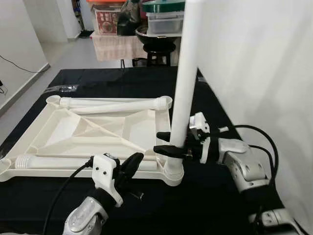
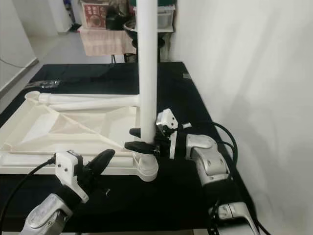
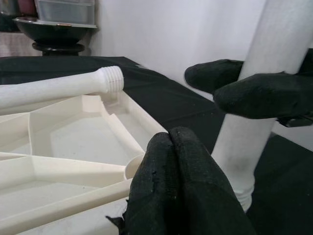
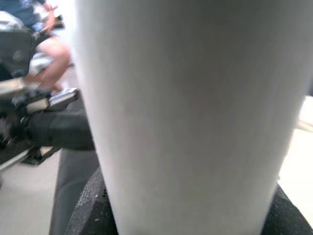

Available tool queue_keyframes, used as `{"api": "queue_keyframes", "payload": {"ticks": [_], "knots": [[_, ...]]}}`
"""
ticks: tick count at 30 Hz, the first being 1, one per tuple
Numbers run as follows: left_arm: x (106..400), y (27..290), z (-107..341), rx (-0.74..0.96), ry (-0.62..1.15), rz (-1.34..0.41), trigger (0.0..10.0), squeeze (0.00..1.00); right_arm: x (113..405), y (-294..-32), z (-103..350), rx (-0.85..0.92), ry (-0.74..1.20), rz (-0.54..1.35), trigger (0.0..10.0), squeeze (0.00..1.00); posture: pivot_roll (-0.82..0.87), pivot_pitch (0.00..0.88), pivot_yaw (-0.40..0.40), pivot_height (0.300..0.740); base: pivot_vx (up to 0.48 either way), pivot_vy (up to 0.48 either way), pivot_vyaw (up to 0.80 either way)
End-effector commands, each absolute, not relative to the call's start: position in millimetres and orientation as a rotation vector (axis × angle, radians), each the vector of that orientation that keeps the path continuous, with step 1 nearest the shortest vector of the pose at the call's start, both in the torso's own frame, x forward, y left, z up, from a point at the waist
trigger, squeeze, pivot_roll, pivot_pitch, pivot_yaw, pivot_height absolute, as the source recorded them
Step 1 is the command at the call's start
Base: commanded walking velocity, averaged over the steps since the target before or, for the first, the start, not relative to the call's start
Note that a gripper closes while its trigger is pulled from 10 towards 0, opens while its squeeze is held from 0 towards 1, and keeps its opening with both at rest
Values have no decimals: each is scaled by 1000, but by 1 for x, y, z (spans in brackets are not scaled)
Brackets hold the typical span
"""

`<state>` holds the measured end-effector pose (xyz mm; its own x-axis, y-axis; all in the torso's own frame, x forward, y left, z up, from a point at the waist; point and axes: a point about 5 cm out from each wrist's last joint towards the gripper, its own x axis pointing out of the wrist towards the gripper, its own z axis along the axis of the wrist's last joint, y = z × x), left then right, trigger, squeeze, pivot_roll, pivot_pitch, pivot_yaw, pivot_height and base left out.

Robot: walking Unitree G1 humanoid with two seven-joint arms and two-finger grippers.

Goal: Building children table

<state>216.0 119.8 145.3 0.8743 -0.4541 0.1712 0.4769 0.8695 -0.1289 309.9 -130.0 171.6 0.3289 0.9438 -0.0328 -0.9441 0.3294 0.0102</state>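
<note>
upright, table leg (image 1: 188, 68) in right hand (image 1: 168, 143)

head pair: downward, tabletop (image 1: 73, 129) shared | wrists: close on leg (image 3: 254, 122)

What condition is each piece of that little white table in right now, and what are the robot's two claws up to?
Tabletop: upside down on the black surface.
Upright leg: standing in the near right corner socket.
Loose legs: lying across the tabletop, not fitted.
Right gripper: shut on the upright leg, low down.
Left gripper: shut, holding nothing, by the tabletop's near edge.
</note>
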Motion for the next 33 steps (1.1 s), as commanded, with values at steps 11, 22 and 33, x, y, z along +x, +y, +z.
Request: {"api": "queue_keyframes", "payload": {"ticks": [11, 22, 33], "knots": [[219, 126, 146, -176, -138, -488, 10000, 0, 304, -113, 138, -8, 167, 546, 0, 0, -101, 14, 0, 740, 0, 0, 0], [221, 125, 146, -181, -138, -489, 10000, 0, 304, -102, 153, 12, 153, 857, 10000, 1000, -89, 7, -6, 740, 0, 0, 0], [221, 123, 146, -186, -140, -485, 10000, 0, 321, -118, 184, -52, 52, 1193, 10000, 0, -75, 0, -19, 740, 0, 0, 0]]}}
